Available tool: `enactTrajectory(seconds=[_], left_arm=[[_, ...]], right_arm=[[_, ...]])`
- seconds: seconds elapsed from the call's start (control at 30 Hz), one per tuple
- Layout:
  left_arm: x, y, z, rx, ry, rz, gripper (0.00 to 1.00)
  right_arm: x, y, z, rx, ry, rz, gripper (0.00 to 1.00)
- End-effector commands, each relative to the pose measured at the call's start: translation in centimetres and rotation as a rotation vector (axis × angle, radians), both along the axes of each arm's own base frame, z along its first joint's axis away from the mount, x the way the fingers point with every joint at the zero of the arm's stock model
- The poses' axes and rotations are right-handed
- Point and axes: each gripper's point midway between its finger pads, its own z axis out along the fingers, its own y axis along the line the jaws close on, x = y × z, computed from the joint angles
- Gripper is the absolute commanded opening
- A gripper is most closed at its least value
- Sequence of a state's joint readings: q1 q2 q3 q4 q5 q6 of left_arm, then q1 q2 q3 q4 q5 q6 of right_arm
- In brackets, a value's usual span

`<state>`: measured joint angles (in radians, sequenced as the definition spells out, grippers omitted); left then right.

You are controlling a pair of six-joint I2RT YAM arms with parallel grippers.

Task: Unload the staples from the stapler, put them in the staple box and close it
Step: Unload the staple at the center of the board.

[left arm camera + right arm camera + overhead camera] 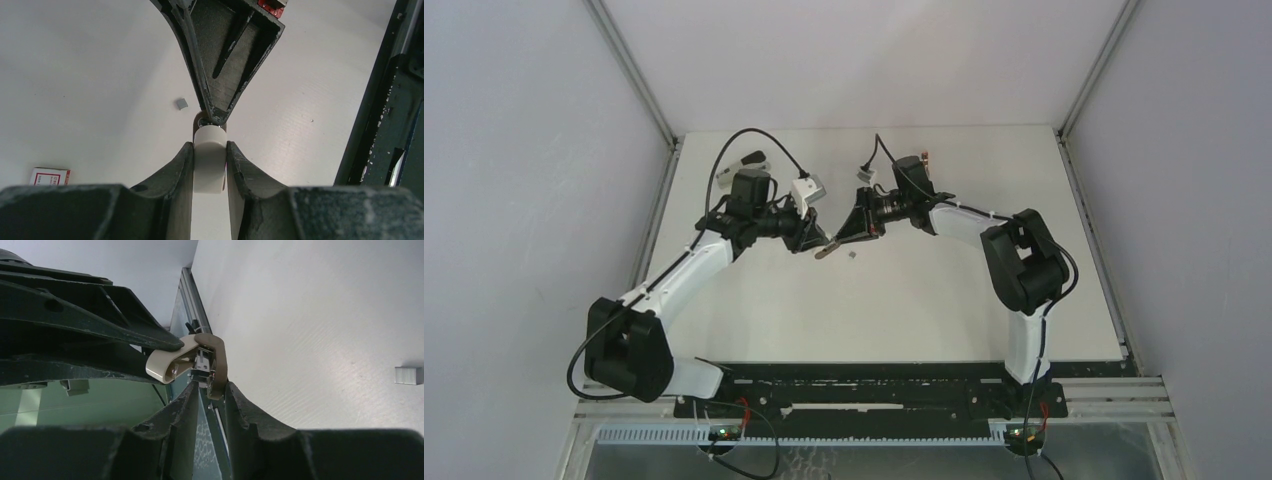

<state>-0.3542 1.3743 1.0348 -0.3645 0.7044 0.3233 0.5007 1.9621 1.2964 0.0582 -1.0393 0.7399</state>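
The stapler (824, 252) is small, with a cream body and a tan-brown arm, and is held above the table between both grippers. My left gripper (210, 147) is shut on its cream end (209, 167). My right gripper (210, 387) comes from the opposite side, its fingertips still part open round the tan arm (219, 365) and the metal part beside it. The stapler (165, 362) is hinged open in the right wrist view. One short silver-grey strip of staples (181, 103) lies on the table just below the grippers. It also shows in the top view (852, 257) and the right wrist view (408, 375).
A small pink-and-white box (50, 176) lies on the table to one side of the left gripper. A white-and-grey object (749, 160) sits at the back left of the table. Grey walls with metal frame posts (634, 75) enclose the table.
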Motion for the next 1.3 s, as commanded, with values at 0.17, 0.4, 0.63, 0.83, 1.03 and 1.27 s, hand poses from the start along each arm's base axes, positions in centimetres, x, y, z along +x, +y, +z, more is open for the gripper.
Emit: enactTrajectory(seconds=[0.17, 0.4, 0.63, 0.83, 1.03, 1.27], left_arm=[[-0.2, -0.2, 1.7, -0.047, -0.069, -0.001, 0.03], [-0.5, -0.4, 2.0, -0.061, -0.077, -0.017, 0.02], [-0.9, -0.6, 2.1, -0.070, -0.077, -0.038, 0.02], [-1.3, -0.7, 2.2, -0.076, -0.087, -0.055, 0.02], [-1.6, -1.0, 2.3, -0.087, -0.087, -0.075, 0.02], [-1.7, -1.0, 2.5, -0.091, -0.095, -0.077, 0.02]], right_arm=[[0.0, 0.2, 0.7, 0.074, 0.019, 0.025, 0.25], [0.3, 0.0, 0.1, 0.057, 0.027, 0.007, 0.20], [0.3, 0.2, -0.3, 0.051, 0.043, 0.004, 0.18], [0.1, 0.4, -0.3, 0.049, 0.052, 0.005, 0.15], [-0.1, 0.6, -0.7, 0.050, 0.065, 0.013, 0.26], [-0.6, 1.0, -0.5, 0.064, 0.075, 0.035, 0.20]])
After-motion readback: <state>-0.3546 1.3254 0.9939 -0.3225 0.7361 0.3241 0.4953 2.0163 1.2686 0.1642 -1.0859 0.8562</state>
